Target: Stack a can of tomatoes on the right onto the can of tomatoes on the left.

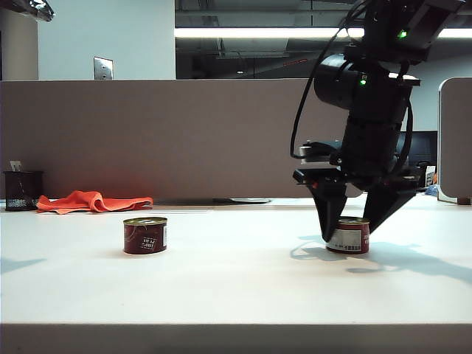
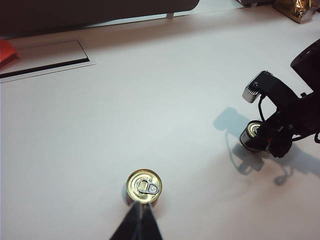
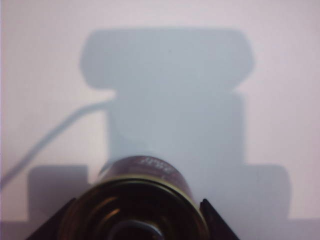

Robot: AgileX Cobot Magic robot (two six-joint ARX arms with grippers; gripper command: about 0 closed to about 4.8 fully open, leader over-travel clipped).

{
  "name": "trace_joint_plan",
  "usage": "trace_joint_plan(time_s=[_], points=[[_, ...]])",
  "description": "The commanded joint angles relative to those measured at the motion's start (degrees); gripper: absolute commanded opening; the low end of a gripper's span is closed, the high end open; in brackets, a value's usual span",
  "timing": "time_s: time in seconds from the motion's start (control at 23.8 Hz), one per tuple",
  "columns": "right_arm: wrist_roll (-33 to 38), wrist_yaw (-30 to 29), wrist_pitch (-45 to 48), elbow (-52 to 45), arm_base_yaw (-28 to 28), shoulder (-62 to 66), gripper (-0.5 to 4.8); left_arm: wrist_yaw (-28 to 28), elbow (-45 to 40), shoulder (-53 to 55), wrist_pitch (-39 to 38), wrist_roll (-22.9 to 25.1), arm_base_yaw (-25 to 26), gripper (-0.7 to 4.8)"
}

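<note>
Right gripper (image 1: 357, 228): lowered over the right-hand can, one dark finger on each side of it; jaws stood apart around the can, and whether the pads touched its wall could not be made out.
Right can of tomatoes (image 1: 348, 235): upright on the table, right of centre, white-and-red label showing between the fingers; from the right wrist view its rim (image 3: 132, 210) filled the space between the two fingertips.
Left can of tomatoes (image 1: 144, 235): upright on the table, well apart from the right one, dark red label, gold pull-tab lid (image 2: 144, 186) facing up, nothing on top of it.
Left gripper (image 2: 141, 225): fingers pressed together to a point, holding nothing, held high above the table, well away from the left can.
Table (image 1: 236, 295): white, the right arm's shadow lying around the right can.
Orange cloth (image 1: 92, 201): crumpled at the far left edge of the table.
Dark cup (image 1: 21, 190): beside the cloth, at the far left.
Partition (image 1: 147, 133): grey-brown wall behind the table.
</note>
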Motion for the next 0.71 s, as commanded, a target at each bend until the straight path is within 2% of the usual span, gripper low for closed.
trace_joint_plan(time_s=[0.04,0.34,0.71], points=[[0.04,-1.16,-0.63,3.58,0.11,-1.14,3.10,0.24,0.28,-0.07,0.57,0.00,0.09,-0.06],[0.04,-3.02,-8.52,19.30,2.99,-1.66,3.04,0.24,0.28,-0.07,0.15,0.00,0.13,-0.06],[-0.02,-4.00,-6.91,25.94,11.58,-1.25,3.05,0.20,0.28,-0.07,-0.39,0.00,0.15,-0.06]])
